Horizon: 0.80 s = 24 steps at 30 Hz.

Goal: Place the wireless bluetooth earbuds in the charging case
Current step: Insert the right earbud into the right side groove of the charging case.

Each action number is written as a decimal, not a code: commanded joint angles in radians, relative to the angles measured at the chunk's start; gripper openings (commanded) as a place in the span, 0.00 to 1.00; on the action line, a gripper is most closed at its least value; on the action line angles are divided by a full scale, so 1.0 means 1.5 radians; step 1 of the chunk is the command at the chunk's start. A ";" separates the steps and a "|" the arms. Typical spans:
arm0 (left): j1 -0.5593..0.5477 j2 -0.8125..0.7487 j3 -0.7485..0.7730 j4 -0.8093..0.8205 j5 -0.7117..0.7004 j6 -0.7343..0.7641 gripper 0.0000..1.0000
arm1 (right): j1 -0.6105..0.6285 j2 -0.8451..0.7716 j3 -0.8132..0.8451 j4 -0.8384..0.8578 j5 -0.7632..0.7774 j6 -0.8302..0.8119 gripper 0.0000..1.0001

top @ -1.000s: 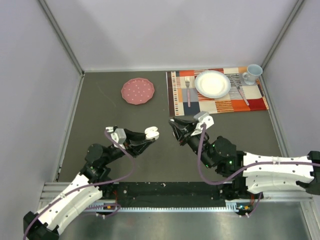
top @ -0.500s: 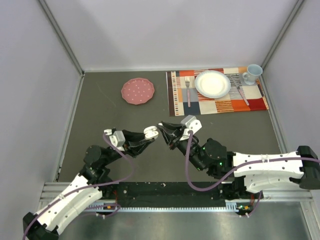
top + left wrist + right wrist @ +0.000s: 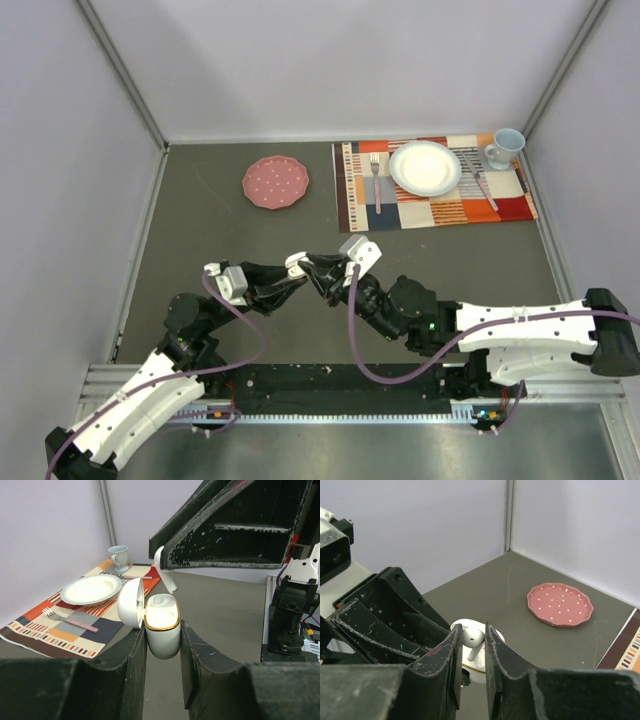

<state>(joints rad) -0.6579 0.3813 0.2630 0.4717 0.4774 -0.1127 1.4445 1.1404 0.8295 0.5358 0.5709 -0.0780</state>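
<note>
Left wrist view. Shows a tiny white earbud (image 3: 162, 572), glossy, curved like a comma, short stem pointing down. Hangs pinched by its rounded head in the right gripper (image 3: 159, 551), jaws squeezed together on it. Sits directly above a white charging case (image 3: 162, 617) with a gold rim, lid swung open to the left. Finds that case clamped upright between the fingers of the left gripper (image 3: 162, 632), jaws pressed against its two sides. Right wrist view. Puts the earbud between the right jaws, stem over the open top of the case; cannot tell whether touching it or just clear of it. Top view. Has both grippers tip to tip near the middle of the grey table (image 3: 200, 230), well apart from a pink dotted plate (image 3: 275, 183) and a striped placemat (image 3: 440, 212) at the far side.
</note>
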 commanded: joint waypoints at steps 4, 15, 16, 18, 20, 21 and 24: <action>-0.004 -0.010 0.023 0.037 -0.002 0.013 0.00 | 0.011 0.017 0.032 0.008 -0.003 -0.009 0.00; -0.005 -0.017 0.027 0.027 -0.007 0.014 0.00 | 0.010 0.017 0.019 0.015 0.039 -0.030 0.00; -0.004 -0.017 0.027 0.027 -0.009 0.013 0.00 | 0.010 0.018 0.018 0.016 0.045 -0.030 0.00; -0.005 -0.018 0.028 0.026 -0.008 0.013 0.00 | 0.010 0.018 0.017 0.016 0.046 -0.037 0.00; -0.004 -0.018 0.028 0.026 -0.009 0.013 0.00 | 0.011 0.020 0.017 0.015 0.049 -0.043 0.00; -0.005 -0.019 0.028 0.025 -0.011 0.013 0.00 | 0.010 0.019 0.018 0.014 0.048 -0.045 0.00; -0.004 -0.019 0.029 0.026 -0.014 0.013 0.00 | 0.010 0.019 0.015 0.009 0.040 -0.044 0.00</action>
<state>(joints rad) -0.6613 0.3683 0.2642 0.4702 0.4770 -0.1017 1.4445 1.1671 0.8330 0.5308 0.6273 -0.1303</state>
